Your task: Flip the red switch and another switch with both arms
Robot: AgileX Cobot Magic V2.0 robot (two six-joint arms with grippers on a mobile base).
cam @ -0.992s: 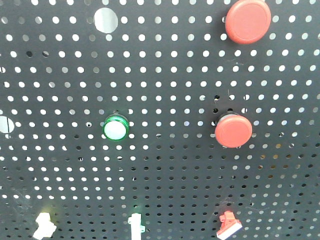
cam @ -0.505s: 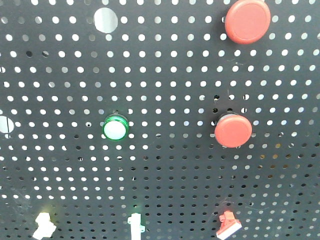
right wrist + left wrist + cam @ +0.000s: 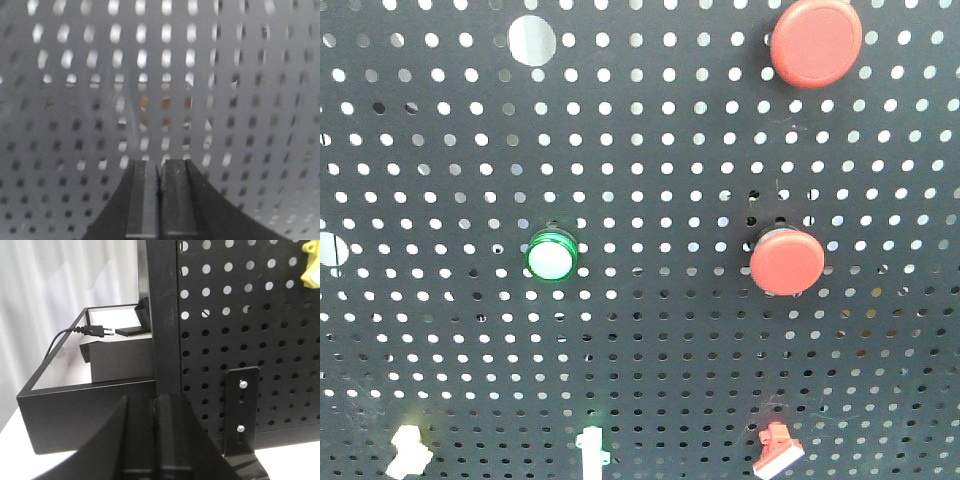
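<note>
Front view: red switch (image 3: 777, 449) low on pegboard (image 3: 650, 150), no end effector near; both wrist views show fingers pressed together.

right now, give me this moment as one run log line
left gripper: shut, by panel edge | right gripper: shut, facing pegboard | red switch: untouched | pale switch: untouched

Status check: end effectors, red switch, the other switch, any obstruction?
Left end effector shut, at the pegboard's frame post. Right end effector shut, facing bare pegboard. Red switch and pale switch untouched, nothing blocking either.
</note>
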